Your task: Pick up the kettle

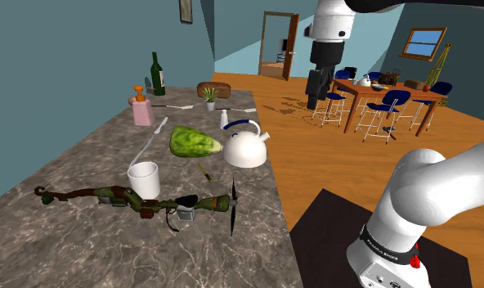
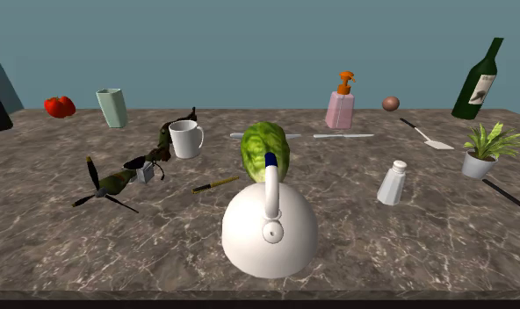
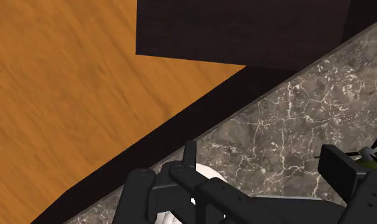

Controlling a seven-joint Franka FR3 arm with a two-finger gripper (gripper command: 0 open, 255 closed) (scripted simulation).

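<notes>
Kettle [image 1: 245, 150] [image 2: 269, 230], white, upright on grey marble counter [image 1: 77, 168], near edge beside wood floor [image 1: 314, 155]. Handle arches over lid, spout points to shoulder view's right. Green cabbage [image 1: 193, 141] just beside it on shoulder view's left. White mug [image 1: 144, 180] nearby, salt shaker [image 1: 224, 119] farther back. Arm [image 1: 334, 29] hangs high, jaws well apart from kettle, up and right of it in shoulder view. Jaws spread open, nothing held. Wrist view: counter edge, floor, patch of white kettle past fingers [image 3: 337, 167].
</notes>
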